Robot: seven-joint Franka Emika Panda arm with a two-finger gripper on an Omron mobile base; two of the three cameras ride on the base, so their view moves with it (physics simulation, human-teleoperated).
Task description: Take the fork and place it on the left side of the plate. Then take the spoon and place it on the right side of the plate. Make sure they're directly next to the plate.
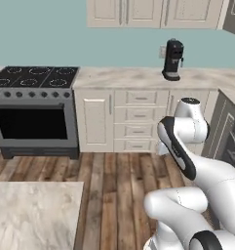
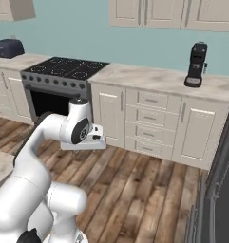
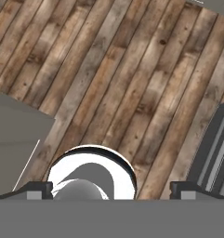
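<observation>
At the far left, a dark blue toaster point(image 2: 8, 47) sits on a pale stone worktop against the teal wall. Nearer the base on the left, the corner of a pale marble-patterned counter point(image 1: 33, 215) juts over the brown plank floor point(image 1: 114, 176).

Next comes a steel-grey gas range with a black hob and a dark oven door point(image 1: 33, 105). It stands flush against a run of cream lower cabinets and drawers point(image 1: 138, 119). A beige stone countertop point(image 1: 138, 77) lies over these, with cream wall cupboards point(image 1: 153, 12) above. Further right on that countertop a black upright coffee machine point(image 1: 172, 59) stands close to the wall.

The white arm with dark joints point(image 1: 187, 146) is folded above the open floor, well apart from the cabinets. In the hand view the gripper point(image 3: 111, 191) looks down at the planks. Its two dark fingertips point(image 3: 39, 189) stand as wide apart as they go, with nothing held between them.

At the far right a tall dark grey appliance front point(image 2: 220, 190) edges in.

Where the fork, the plate and the spoon lie cannot be told.
</observation>
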